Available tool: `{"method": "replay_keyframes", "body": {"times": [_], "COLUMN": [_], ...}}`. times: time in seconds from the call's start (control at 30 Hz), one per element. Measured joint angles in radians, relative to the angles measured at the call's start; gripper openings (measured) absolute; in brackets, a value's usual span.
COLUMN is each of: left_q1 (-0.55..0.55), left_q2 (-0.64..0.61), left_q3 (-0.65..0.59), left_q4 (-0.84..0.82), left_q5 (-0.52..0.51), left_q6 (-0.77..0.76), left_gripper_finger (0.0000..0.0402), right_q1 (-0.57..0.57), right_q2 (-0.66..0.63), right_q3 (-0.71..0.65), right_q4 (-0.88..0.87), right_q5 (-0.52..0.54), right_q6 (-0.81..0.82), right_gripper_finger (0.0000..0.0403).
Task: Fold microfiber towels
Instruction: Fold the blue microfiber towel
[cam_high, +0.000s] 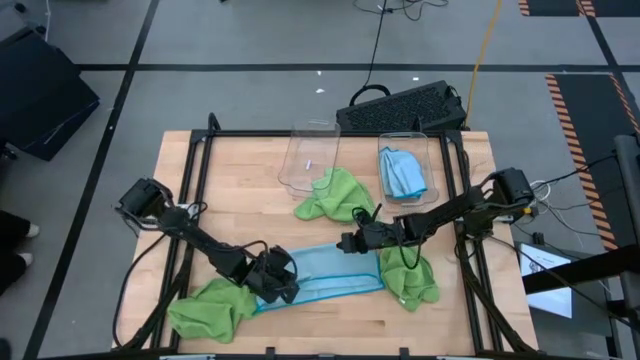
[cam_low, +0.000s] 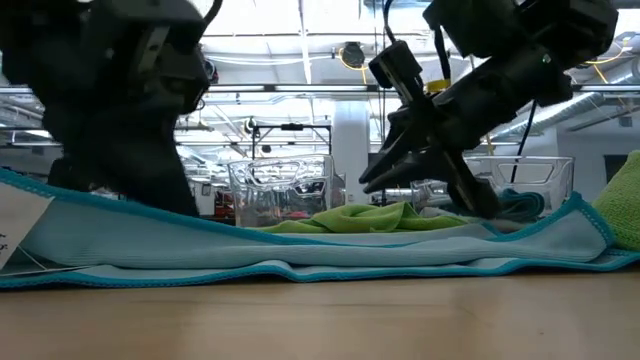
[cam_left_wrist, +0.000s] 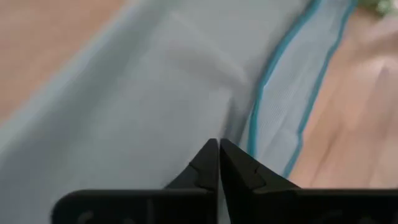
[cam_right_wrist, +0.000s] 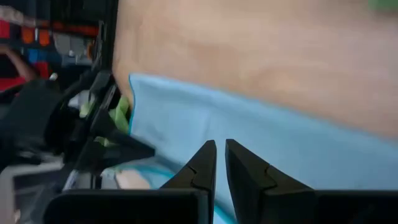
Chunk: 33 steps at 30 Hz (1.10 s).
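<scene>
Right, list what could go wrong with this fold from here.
1. The left gripper and right gripper, both shut, hover empty over the light blue towel; uneven pulls could skew the fold.
2. The green towel touches the blue one's end and may get dragged.
3. The other green towel crowds the right end.

Light wooden table (cam_high: 240, 180), butcher-block top, black frame along its edges. Lying on it: light blue towel (cam_high: 325, 275) spread flat near the front edge; crumpled green towel (cam_high: 210, 308) at front left; second green towel (cam_high: 412, 283) at the blue one's right end; third green towel (cam_high: 335, 195) mid-table. Two clear bins at the back: empty bin (cam_high: 310, 155), and right bin (cam_high: 403, 150) holding a blue cloth (cam_high: 402, 175).
</scene>
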Motion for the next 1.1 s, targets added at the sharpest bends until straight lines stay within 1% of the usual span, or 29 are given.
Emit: {"method": "replay_keyframes", "body": {"times": [0.1,0.23,0.33,0.43,0.6,0.77,0.87,1.0,1.1], "left_q1": [-0.009,-0.028,-0.041,-0.053,-0.072,-0.096,-0.105,-0.112,-0.114], "left_q2": [0.041,0.081,0.092,0.101,0.102,0.102,0.102,0.098,0.096], "left_q3": [-0.001,0.0,0.0,0.0,0.0,0.0,0.0,0.0,0.0], "left_q4": [0.11,0.249,0.305,0.303,0.268,0.235,0.236,0.279,0.337], "left_q5": [0.027,0.043,0.042,0.045,0.098,0.105,0.105,0.108,0.11], "left_q6": [0.042,0.106,0.129,0.129,0.134,0.132,0.13,0.127,0.113], "left_gripper_finger": [0.0017,0.0004,0.0006,0.001,0.0003,0.0016,0.0017,0.0004,0.0006], "right_q1": [0.002,0.002,0.002,0.003,0.02,0.057,0.085,0.122,0.15], "right_q2": [0.015,0.02,0.019,0.019,0.019,0.018,0.018,0.018,0.018], "right_q3": [0.0,0.001,0.001,0.001,0.001,0.001,0.001,0.001,0.001], "right_q4": [0.006,0.018,0.03,0.037,0.036,0.036,0.036,0.04,0.044], "right_q5": [-0.029,-0.033,-0.033,-0.036,-0.036,-0.036,-0.036,-0.036,-0.036], "right_q6": [0.008,0.006,0.0,-0.01,-0.012,0.006,0.013,0.013,0.03], "right_gripper_finger": [0.0026,0.0026,0.0026,0.0026,0.0026,0.0026,0.0026,0.0026,0.0026]}}
